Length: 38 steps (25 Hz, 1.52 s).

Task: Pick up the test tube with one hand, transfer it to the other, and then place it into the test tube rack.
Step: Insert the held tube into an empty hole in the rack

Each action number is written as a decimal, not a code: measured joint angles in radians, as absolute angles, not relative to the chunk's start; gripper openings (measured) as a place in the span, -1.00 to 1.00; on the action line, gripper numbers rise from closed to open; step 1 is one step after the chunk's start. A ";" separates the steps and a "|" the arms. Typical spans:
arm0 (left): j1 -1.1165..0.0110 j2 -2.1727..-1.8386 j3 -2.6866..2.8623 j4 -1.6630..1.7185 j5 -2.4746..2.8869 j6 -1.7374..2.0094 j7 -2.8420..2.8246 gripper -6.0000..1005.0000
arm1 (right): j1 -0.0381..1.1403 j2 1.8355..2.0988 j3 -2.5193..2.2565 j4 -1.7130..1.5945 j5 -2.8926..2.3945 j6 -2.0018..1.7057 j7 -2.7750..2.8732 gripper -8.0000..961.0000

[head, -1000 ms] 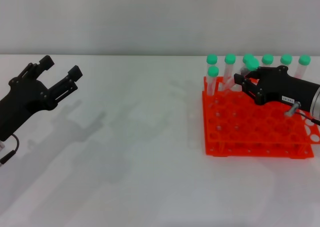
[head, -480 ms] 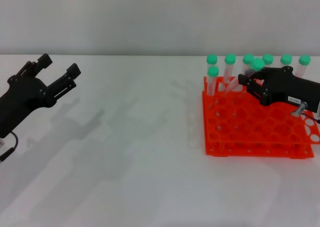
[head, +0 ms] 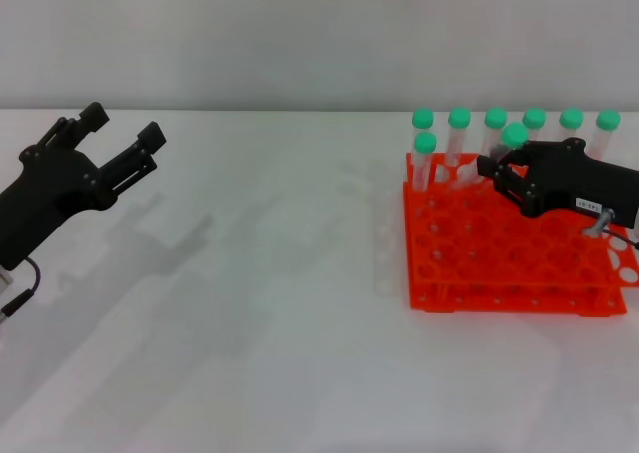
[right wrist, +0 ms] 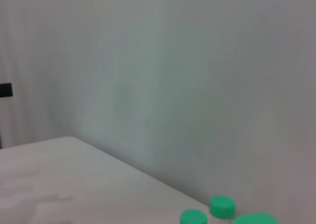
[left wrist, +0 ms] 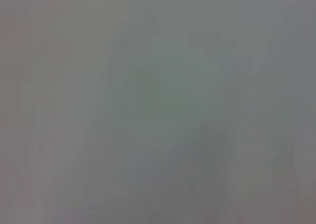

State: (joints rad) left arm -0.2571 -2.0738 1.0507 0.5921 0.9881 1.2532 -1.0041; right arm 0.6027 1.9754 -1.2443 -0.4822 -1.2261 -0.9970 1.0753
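Green-capped, the test tube (head: 506,151) is held tilted between the jaws of the right gripper (head: 496,166), which are closed on its clear body just under the cap, above the back rows of the orange-red test tube rack (head: 514,256) on the white table (head: 280,303). Seven other green-capped tubes (head: 460,134) are seen standing in the rack's back holes, close around the held one. The left gripper (head: 120,142) is kept well apart on the far left, above the table, with its jaws spread wide and nothing between them.
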 joint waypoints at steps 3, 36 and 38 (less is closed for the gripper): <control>-0.259 -2.074 1.051 0.592 0.988 1.253 -1.004 0.75 | 0.610 1.976 -1.244 -0.481 -1.245 -0.993 1.082 -0.57; -0.250 -2.072 1.051 0.580 0.989 1.253 -0.995 0.75 | 0.685 2.001 -1.381 -0.558 -1.329 -0.836 1.149 -0.54; -0.250 -2.072 1.051 0.580 0.989 1.253 -0.988 0.75 | 0.665 2.003 -1.378 -0.578 -1.324 -0.836 1.148 -0.52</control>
State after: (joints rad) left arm -0.2502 -2.0721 1.0508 0.5798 0.9893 1.2533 -0.9879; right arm 0.6647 2.0033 -1.3780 -0.5775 -1.3236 -0.8362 1.1479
